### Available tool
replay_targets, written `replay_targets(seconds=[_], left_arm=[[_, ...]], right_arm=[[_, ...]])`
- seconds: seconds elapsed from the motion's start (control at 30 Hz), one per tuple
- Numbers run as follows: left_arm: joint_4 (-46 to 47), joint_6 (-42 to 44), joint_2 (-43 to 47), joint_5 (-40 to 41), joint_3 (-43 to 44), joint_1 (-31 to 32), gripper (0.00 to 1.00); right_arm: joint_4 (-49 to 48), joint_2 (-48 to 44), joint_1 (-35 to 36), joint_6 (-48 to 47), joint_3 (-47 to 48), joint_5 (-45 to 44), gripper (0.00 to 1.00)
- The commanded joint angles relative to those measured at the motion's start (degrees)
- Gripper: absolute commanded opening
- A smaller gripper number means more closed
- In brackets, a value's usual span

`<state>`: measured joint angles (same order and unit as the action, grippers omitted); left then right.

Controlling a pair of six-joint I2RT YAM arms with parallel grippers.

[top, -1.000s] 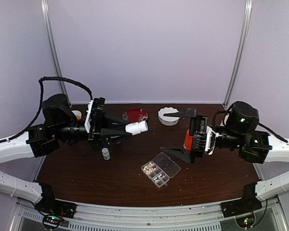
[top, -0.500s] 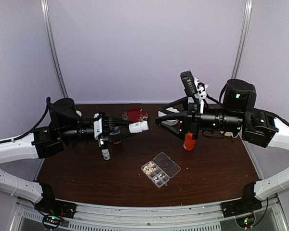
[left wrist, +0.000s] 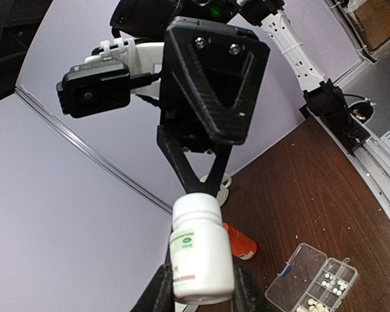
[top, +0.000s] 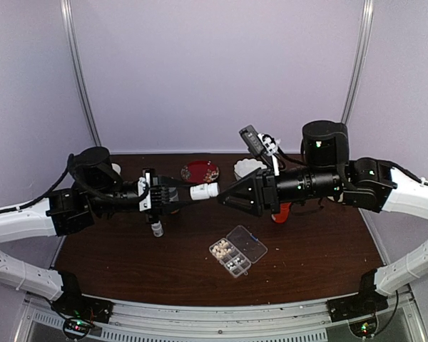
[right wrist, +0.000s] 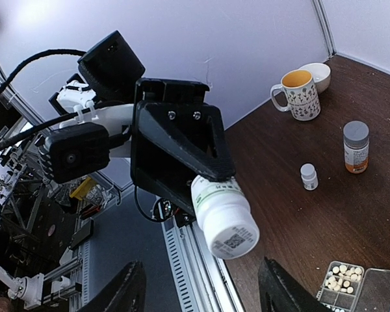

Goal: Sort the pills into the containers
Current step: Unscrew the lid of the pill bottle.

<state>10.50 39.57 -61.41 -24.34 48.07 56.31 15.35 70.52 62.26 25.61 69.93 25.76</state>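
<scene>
My left gripper [top: 189, 192] is shut on a white pill bottle [top: 203, 191] and holds it level above the table, cap pointing right. The bottle also shows between my left fingers in the left wrist view [left wrist: 201, 250]. My right gripper [top: 220, 200] is open, and its fingertips sit just off the cap end. In the right wrist view the bottle [right wrist: 224, 218] lies ahead between the spread right fingers [right wrist: 127, 289]. The clear pill box [top: 237, 251] lies open at the front centre, with whitish pills [top: 223, 251] in its cells.
A red dish [top: 200, 171] and a white scalloped bowl [top: 248, 168] sit at the back. An orange bottle [top: 280, 211] lies under my right arm. A tiny white bottle [top: 157, 229] stands under my left arm. A mug [right wrist: 298, 94], a bowl [right wrist: 315, 75] and an amber bottle [right wrist: 355, 146] stand on the left.
My right arm has swung left and down from the table's right side until its open fingers face the bottle's cap. My left gripper has lowered slightly, still holding the bottle.
</scene>
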Motion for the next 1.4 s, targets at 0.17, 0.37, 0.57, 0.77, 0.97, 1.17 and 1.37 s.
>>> replay_targets(seconds=[0.17, 0.37, 0.57, 0.77, 0.97, 1.17, 1.37], left_arm=[[0.96, 0.97, 1.28, -2.85, 0.55, 0.02, 0.00], [1.05, 0.75, 1.37, -3.60, 0.53, 0.01, 0.00], [1.27, 0.77, 1.22, -3.85, 0.55, 0.02, 0.00], [1.14, 0.67, 1.40, -3.73, 0.61, 0.00, 0.00], [1.02, 0.30, 1.55, -3.92, 0.59, -0.02, 0.00], [0.61, -2.99, 1.25, -3.94, 1.37, 0.01, 0.00], [3.45, -9.69, 0.99, -6.84, 1.50, 0.02, 0.00]], right_arm=[[-2.53, 1.95, -0.82, 2.25, 2.00, 0.52, 0.58], [-2.90, 2.72, -0.82, 2.19, 2.48, 0.04, 0.57], [-4.33, 3.35, -0.82, 2.43, 2.57, 2.18, 0.44], [-4.15, 3.83, -0.80, 1.65, 2.75, 3.92, 0.37], [-4.48, 3.96, -0.82, 0.98, 2.62, 4.89, 0.23], [-1.12, 2.92, -0.82, -5.60, 3.79, 4.89, 0.10], [-4.21, -0.31, -0.74, -21.37, 0.82, 5.48, 0.05]])
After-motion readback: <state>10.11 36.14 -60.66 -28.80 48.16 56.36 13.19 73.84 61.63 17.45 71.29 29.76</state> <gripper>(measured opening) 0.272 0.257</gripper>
